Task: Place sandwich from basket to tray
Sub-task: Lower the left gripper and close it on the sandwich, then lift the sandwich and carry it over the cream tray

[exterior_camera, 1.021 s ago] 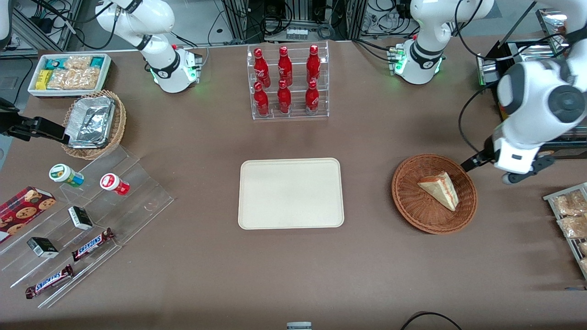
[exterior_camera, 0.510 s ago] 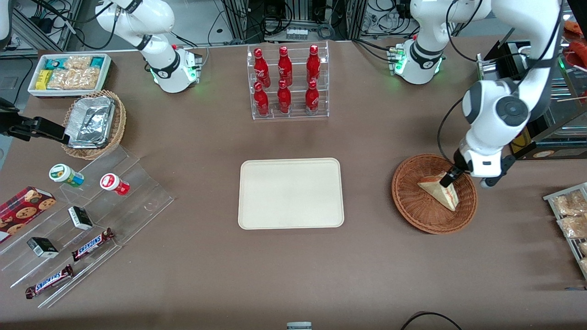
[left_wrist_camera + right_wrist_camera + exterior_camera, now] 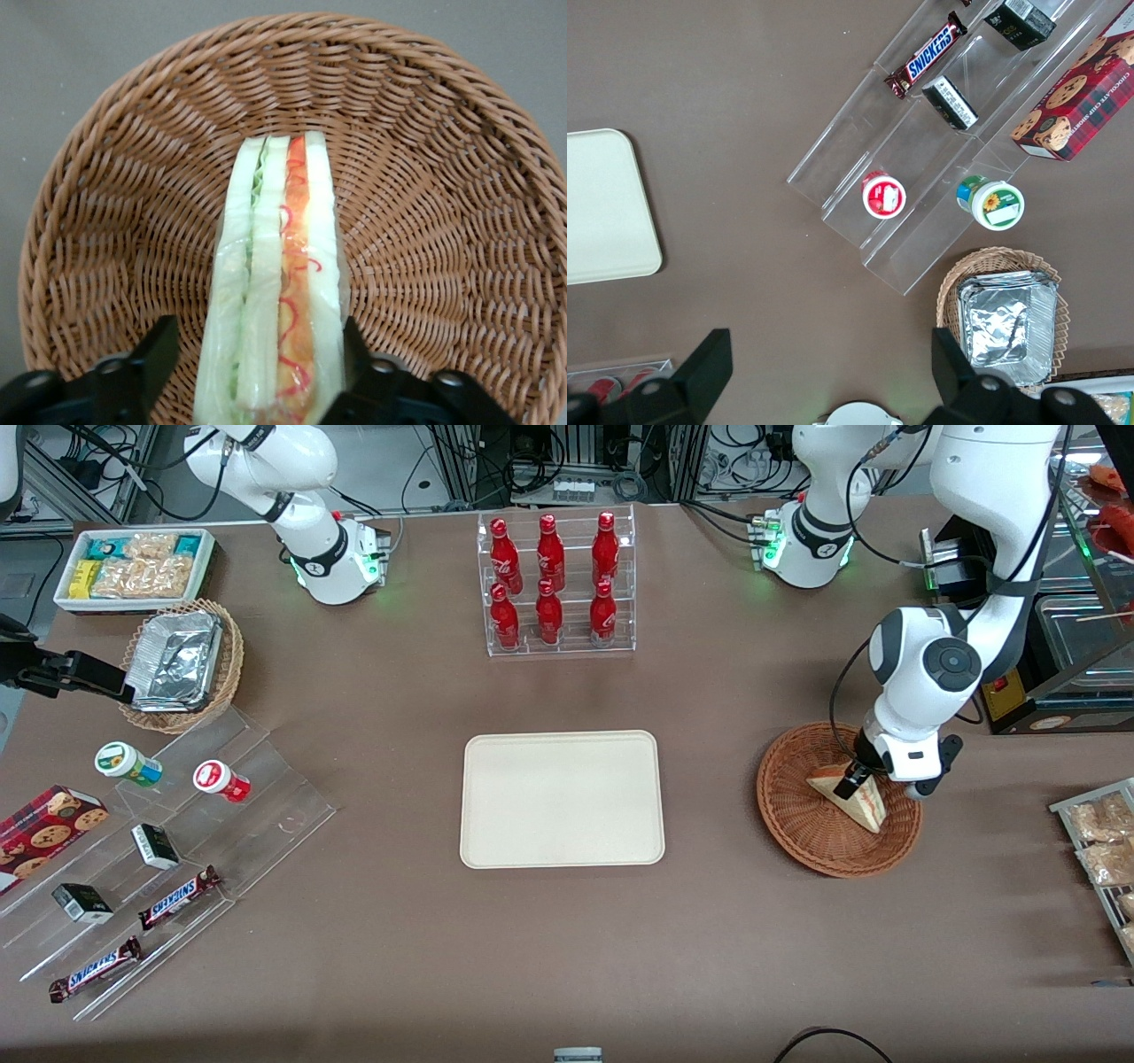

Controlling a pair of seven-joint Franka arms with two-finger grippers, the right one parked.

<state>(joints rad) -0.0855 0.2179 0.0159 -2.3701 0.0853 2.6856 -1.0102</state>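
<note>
The working arm reaches down over the reddish-brown wicker basket (image 3: 838, 801), elbow bent high, its forearm dropping almost straight with the wrist pointing at the table. The gripper (image 3: 856, 779) sits low inside the basket, over the middle of the sandwich (image 3: 858, 800). From the wrist camera, the two black fingers (image 3: 158, 351) stand spread to either side of the sandwich (image 3: 282, 283), one along each bread face, close to the wedge. Whether they are actually pressing the bread I cannot tell. The sandwich stands on edge in the basket (image 3: 461, 177), its cut side up, showing green lettuce and a red-orange layer between pale bread. The cream tray (image 3: 562, 798) lies flat in the middle of the table, well apart from the basket, toward the parked arm's end.
</note>
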